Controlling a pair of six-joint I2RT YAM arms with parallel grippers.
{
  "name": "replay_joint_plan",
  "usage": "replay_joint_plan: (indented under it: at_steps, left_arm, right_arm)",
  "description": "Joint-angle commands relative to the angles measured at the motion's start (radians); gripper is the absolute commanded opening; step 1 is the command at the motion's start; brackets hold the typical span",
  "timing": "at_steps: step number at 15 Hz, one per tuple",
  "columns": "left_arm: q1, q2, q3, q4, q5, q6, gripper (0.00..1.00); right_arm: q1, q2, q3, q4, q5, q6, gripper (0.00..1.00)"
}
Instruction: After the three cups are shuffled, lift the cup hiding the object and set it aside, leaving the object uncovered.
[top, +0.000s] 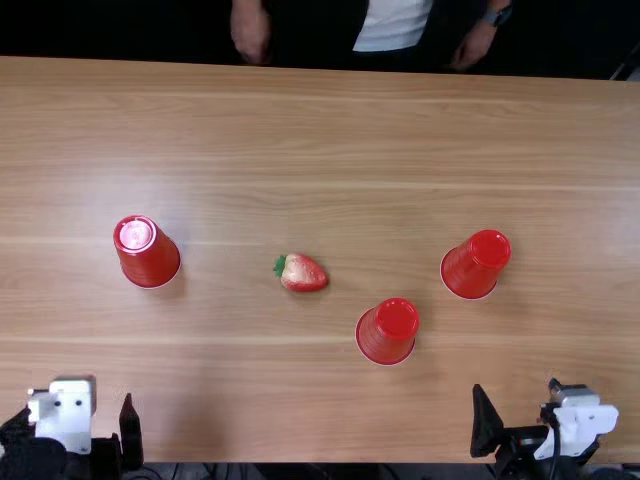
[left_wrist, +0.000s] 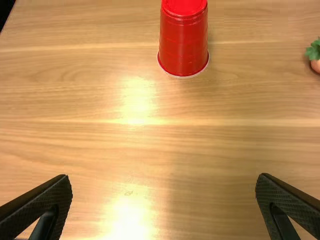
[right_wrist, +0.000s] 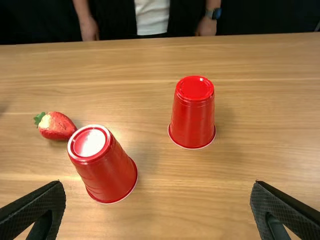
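Light brown wood runs from edge to edge of the table (top: 320, 130), and I sit at its near edge with both arms held back. My left gripper (left_wrist: 162, 179) hangs over the near left corner with its two fingers spread wide and nothing between them. My right gripper (right_wrist: 156, 185) hangs over the near right corner, spread just as wide and also holding nothing. Three red cups stand upside down on their rims, well apart from each other. One, the left cup (top: 147, 252), is toward the left edge, about halfway between near and far. Another, the right cup (top: 476, 264), is toward the right edge at about the same depth. A third, the near cup (top: 387, 331), stands a little right of the middle and closer to the near edge than the other two. Lying uncovered on the bare wood is the strawberry (top: 302, 272), close to the table's middle, between the left cup and the near cup, nearer the latter and touching neither.
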Motion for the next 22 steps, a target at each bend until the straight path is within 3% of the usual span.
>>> replay_joint_plan:
  at_steps: [1,4,8,12,13,15,17,22]
  left_arm:
    - [0.003,-0.089,-0.057,0.027,0.01,-0.005,1.0]
    - [0.002,-0.263,-0.169,0.102,0.006,-0.005,1.0]
    - [0.005,-0.269,-0.256,0.169,0.0,0.006,1.0]
    - [0.003,-0.269,-0.48,0.599,0.008,0.013,1.0]
    - [0.0,-0.269,-0.569,0.723,0.015,0.012,1.0]
    - [-0.014,-0.269,-0.645,0.925,0.033,0.012,1.0]
    - [-0.015,-0.269,-0.732,1.023,0.037,0.012,1.0]
    - [-0.044,-0.269,-0.772,1.072,0.035,0.013,1.0]
  right_arm:
    - [-0.011,-0.067,-0.054,0.003,0.007,-0.006,1.0]
    - [-0.016,-0.15,-0.094,0.012,0.007,-0.004,1.0]
    - [-0.038,-0.15,-0.174,0.119,0.011,0.003,1.0]
    - [-0.038,-0.15,-0.297,0.389,0.095,0.001,1.0]
    - [-0.038,-0.15,-0.364,0.481,0.103,0.005,1.0]
    - [-0.042,-0.15,-0.409,0.709,0.103,0.009,1.0]
    - [-0.044,-0.15,-0.481,0.899,0.105,0.007,1.0]
    - [-0.042,-0.15,-0.666,1.002,0.103,0.01,1.0]
